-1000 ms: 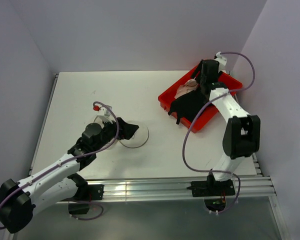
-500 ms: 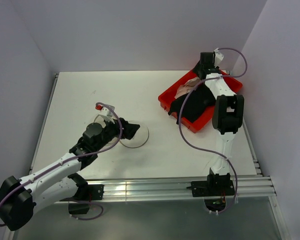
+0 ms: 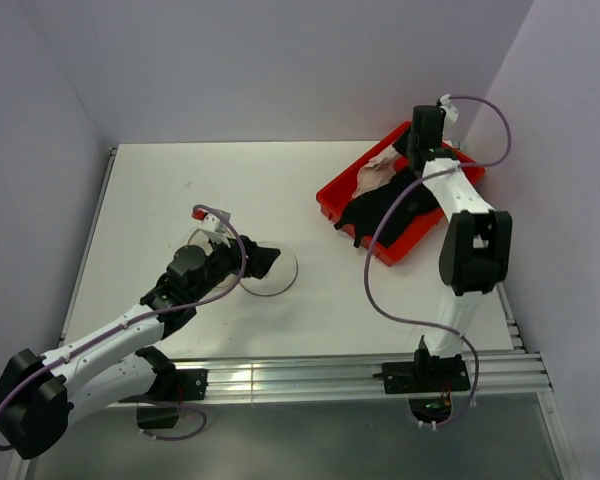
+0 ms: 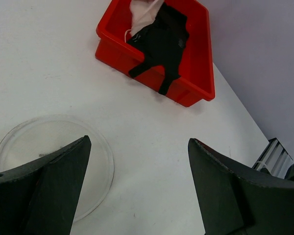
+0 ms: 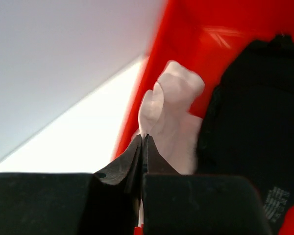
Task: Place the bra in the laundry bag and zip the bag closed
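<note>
Sitting in the tray, your right gripper is closed, tips touching the bra lying inside; your left gripper hangs open over the bag, well apart from the tray.

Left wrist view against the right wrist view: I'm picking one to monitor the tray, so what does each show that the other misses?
Only the left wrist view shows the round laundry bag, the near end of the red tray, the black garment draping over its wall, and the open left gripper. Only the right wrist view shows the right gripper, shut, tips at the pale cloth; whether it pinches it is unclear. Both show tray, black garment and pale cloth.
</note>
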Motion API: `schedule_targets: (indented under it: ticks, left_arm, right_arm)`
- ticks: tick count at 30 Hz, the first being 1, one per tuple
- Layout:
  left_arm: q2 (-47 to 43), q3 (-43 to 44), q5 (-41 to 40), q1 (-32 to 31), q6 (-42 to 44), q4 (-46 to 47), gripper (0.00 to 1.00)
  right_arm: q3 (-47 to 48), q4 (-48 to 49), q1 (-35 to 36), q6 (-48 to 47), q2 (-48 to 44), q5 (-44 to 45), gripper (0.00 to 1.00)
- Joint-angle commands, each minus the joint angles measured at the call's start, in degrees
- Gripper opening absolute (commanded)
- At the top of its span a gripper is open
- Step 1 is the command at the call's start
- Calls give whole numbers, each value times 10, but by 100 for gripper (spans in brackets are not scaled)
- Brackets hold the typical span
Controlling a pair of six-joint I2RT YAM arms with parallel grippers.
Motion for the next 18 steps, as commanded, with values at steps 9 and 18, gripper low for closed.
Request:
schedule_targets:
  ticks: [9,18]
  left_arm:
    - [-17,-4,-11,-2,1,22,86]
    - [-39,10,-18,-3,-9,2,86]
  right_arm:
    - [-268,132,93,-20,-448,-77,0]
    - [-434,-33,202,-8,-789,-98,0]
